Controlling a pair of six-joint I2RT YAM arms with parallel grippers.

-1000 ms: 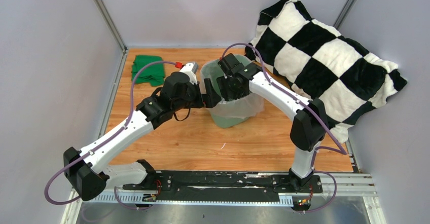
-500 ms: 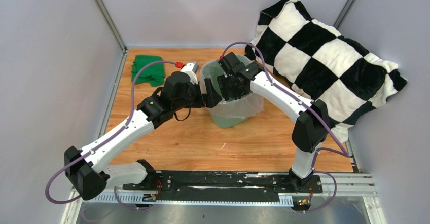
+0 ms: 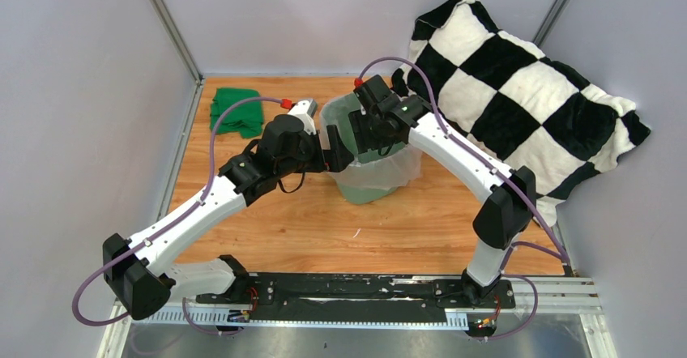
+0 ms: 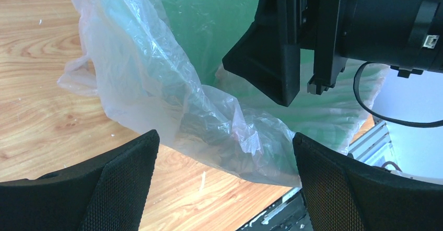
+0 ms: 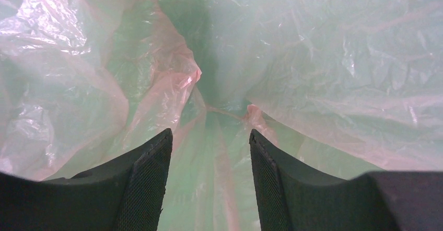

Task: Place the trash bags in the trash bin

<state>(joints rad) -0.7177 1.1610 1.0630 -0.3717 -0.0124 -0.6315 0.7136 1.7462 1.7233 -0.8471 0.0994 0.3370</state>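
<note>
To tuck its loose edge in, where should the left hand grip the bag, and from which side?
Probably the crumpled fold of the bag outside the bin, from the bin's left: it bunches thick there, in front of the open left hand.

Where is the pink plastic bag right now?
Top view, mid-table: the bag lines and overhangs the mint-green bin, green cloth to its left, checkered cushion to its right.

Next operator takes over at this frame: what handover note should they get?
Left hand: wide open, holding nothing, beside the trash bin, bag overhang before its fingers.
Right hand: inside the bin, fingers apart, gripping nothing.
Trash bag: lining the bin, edge draped outside the rim.
Done: bag is in the bin.
To do: probably tidy the overhang, withdraw both hands.
</note>
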